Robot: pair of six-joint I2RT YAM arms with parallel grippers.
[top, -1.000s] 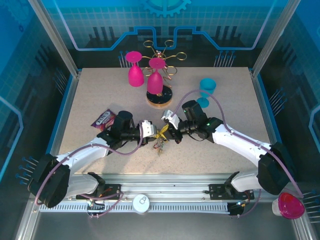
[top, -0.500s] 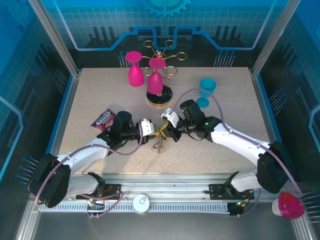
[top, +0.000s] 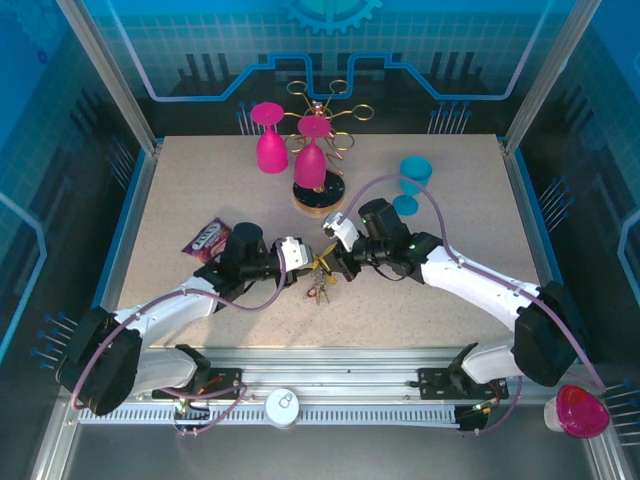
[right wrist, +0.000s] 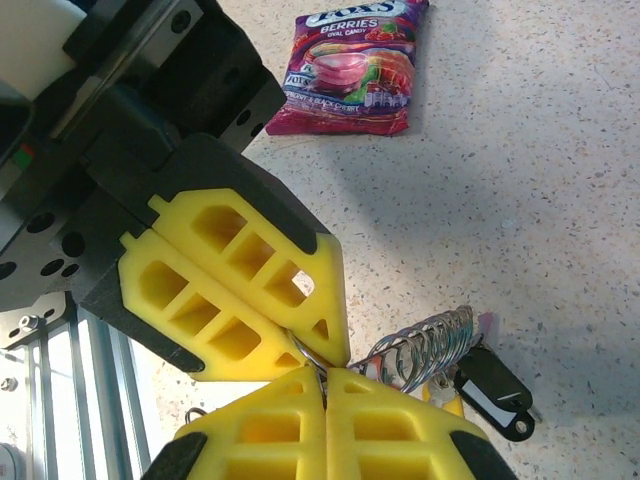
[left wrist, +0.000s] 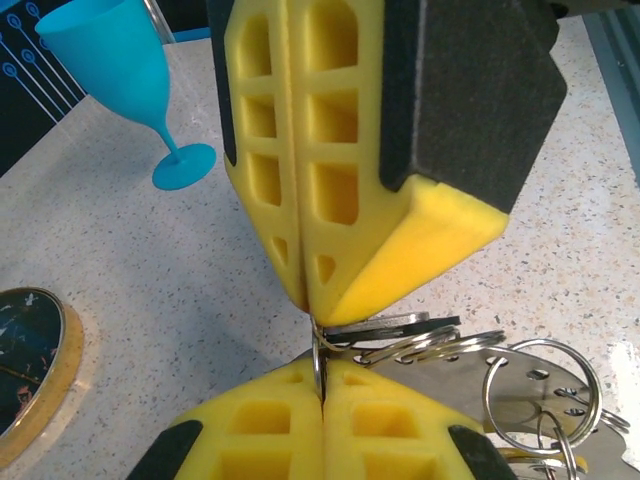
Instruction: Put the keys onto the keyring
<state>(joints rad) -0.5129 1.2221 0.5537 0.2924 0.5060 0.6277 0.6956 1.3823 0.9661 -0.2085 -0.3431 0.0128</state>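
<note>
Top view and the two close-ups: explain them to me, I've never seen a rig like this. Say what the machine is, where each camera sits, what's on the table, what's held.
This is a robot with two arms bolted at the near edge of a table. The wide picture looks down from above and behind them. Each close-up comes from a camera on one wrist, and the yellow blocks are the finger pads. The left gripper and right gripper meet tip to tip, both shut on the thin metal keyring, with the keys bunched beside it. Also on the table are a berry candy bag, a blue wine glass, and two pink wine glasses by a wire rack on a round wooden base.
</note>
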